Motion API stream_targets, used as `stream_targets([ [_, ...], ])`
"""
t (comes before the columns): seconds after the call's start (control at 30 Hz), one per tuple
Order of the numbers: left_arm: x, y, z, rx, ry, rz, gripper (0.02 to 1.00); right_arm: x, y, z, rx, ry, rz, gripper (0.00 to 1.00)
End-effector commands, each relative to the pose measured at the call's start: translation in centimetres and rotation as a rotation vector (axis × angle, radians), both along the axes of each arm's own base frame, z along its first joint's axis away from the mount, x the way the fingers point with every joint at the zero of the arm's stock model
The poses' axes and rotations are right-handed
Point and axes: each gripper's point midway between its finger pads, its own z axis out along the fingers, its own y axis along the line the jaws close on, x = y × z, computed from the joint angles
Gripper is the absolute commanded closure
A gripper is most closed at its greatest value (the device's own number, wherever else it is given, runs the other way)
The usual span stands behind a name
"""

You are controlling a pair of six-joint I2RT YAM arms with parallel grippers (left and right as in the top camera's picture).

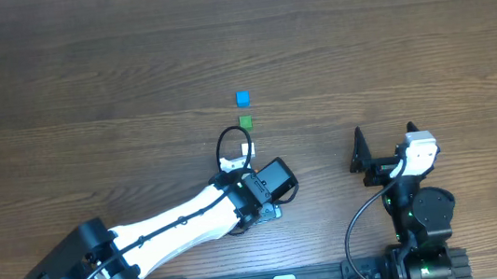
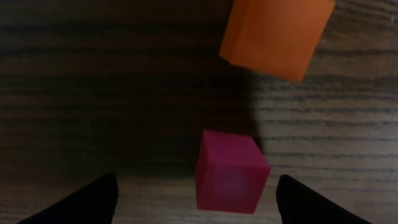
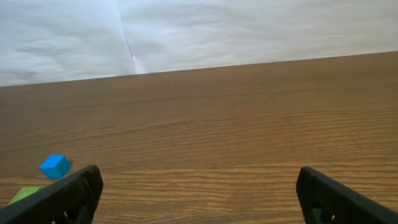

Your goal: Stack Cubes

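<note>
One orange cube [image 2: 276,34] near pink cube [image 2: 230,180]

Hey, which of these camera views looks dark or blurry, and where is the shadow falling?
Left wrist view: dim, with a heavy shadow across the table around the magenta cube; that cube and the orange cube both look slightly soft. Right wrist view: bright and even, with the blue cube clear. Top view: evenly lit, no glare on the wood.

blue cube [image 1: 243,98]; green cube [image 1: 246,122]; orange cube [image 2: 277,34]; magenta cube [image 2: 230,172]; table [image 1: 83,83] brown, wood-grained
</note>
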Motion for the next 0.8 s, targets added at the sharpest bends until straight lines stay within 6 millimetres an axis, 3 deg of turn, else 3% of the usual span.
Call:
stream_targets([
  [0.03,0.94,-0.11,-0.16,0.021,-0.046,-0.049,0.198,-0.01,0.00,-0.18,0.006,0.001,0.002,0.009],
  [0.2,1.38,-0.87,-0.07,0.000,-0.069,-0.110,0.205,-0.01,0.00,-0.18,0.006,0.001,0.002,0.009],
  [0.33,1.34,-0.80,-0.29,0.013,-0.067,-0.149,0.290,-0.01,0.00,-0.18,0.006,0.001,0.002,0.009],
  [0.57,1.21,-0.76,-0.60,0.023,-0.059,-0.175,0.321,-0.01,0.00,-0.18,0.006,0.001,0.002,0.007],
  [0.73,1.21,-0.76,-0.60,0.024,-0.059,-0.178,0.570,-0.01,0.00,-0.16,0.006,0.001,0.002,0.009],
  [0.8,1.21,-0.76,-0.61,0.024,-0.059,-0.178,0.612,-0.01,0.00,-0.16,0.006,0.001,0.002,0.009],
])
